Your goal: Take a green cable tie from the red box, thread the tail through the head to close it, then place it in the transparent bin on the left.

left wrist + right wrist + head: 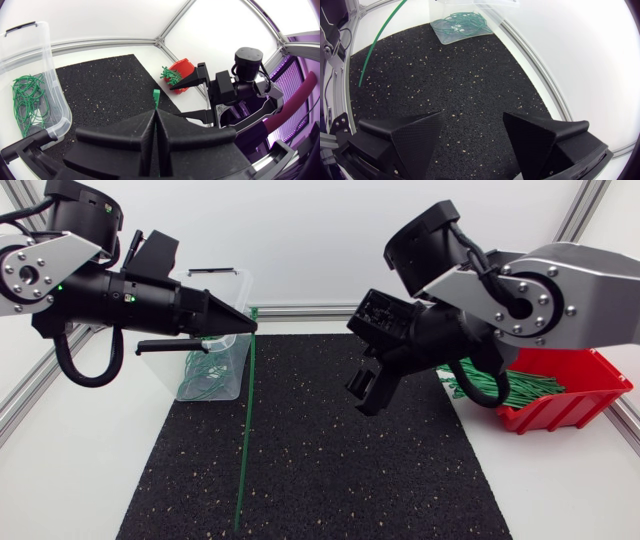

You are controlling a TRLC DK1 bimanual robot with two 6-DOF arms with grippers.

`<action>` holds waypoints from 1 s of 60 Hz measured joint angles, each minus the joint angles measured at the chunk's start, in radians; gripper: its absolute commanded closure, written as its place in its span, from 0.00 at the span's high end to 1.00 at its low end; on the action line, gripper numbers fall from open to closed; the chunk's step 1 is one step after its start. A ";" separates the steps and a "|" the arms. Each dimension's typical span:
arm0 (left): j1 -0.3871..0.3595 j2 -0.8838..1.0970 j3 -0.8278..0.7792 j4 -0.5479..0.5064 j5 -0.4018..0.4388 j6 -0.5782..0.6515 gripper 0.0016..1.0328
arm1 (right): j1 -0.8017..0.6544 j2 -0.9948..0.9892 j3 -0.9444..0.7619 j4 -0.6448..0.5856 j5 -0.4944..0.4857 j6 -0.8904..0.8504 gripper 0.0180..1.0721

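My left gripper is shut on a green cable tie near its head, just in front of the transparent bin. The tie hangs straight down to the black mat. In the left wrist view the tie's head pokes out between the closed fingers. My right gripper hovers open above the mat's middle, apart from the tie, with nothing between its fingers. The red box of green ties stands at the right, partly behind my right arm.
The bin holds several green ties and stands at the mat's back left corner. Aluminium rails border the table at the back and sides. My right arm's large link hangs over the red box.
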 measured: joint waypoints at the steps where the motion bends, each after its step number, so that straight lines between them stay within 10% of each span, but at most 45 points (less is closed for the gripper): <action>1: -0.003 0.007 0.005 -0.005 0.003 0.000 0.03 | 0.006 -0.009 -0.008 0.008 0.014 -0.005 0.83; 22: -0.038 0.084 0.078 -0.043 0.016 0.000 0.03 | 0.030 -0.074 -0.111 0.123 0.219 -0.177 0.88; 60: -0.076 0.226 0.151 -0.043 0.023 0.008 0.03 | 0.126 -0.163 -0.543 0.875 0.476 -0.737 0.95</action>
